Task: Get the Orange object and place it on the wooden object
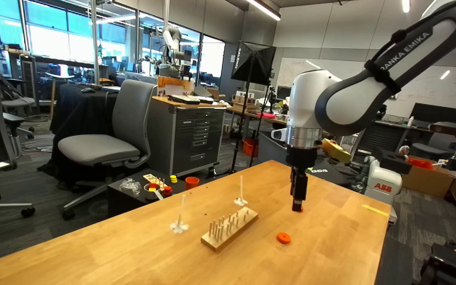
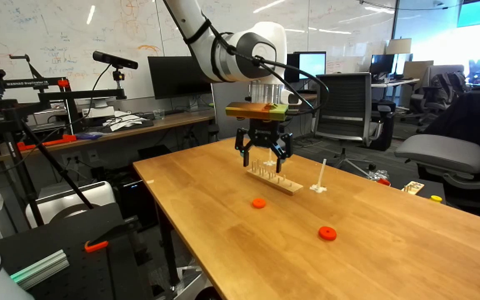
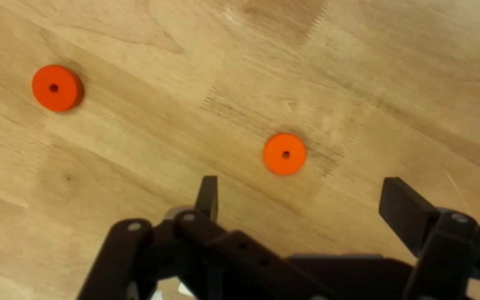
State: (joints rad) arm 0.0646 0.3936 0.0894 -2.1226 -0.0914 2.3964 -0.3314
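Note:
Two similar orange-red discs with centre holes lie flat on the table; I cannot tell which is the Orange object. The lighter disc (image 3: 285,154) is just beyond and between the fingertips in the wrist view; it shows in both exterior views (image 1: 283,237) (image 2: 258,203). The redder disc (image 3: 56,88) is at the wrist view's upper left; it also shows in an exterior view (image 2: 327,233). The wooden object, a pale slab with thin pegs, stands on the table in both exterior views (image 1: 230,229) (image 2: 275,182). My gripper (image 1: 297,209) (image 2: 262,166) (image 3: 298,179) is wide open, empty, above the table.
Two thin upright rods (image 1: 241,189) (image 1: 181,211) are fixed to the table (image 1: 331,245) with white tape, beside the slab. A low black stand (image 1: 127,202) holding cups and small parts stands past the table edge.

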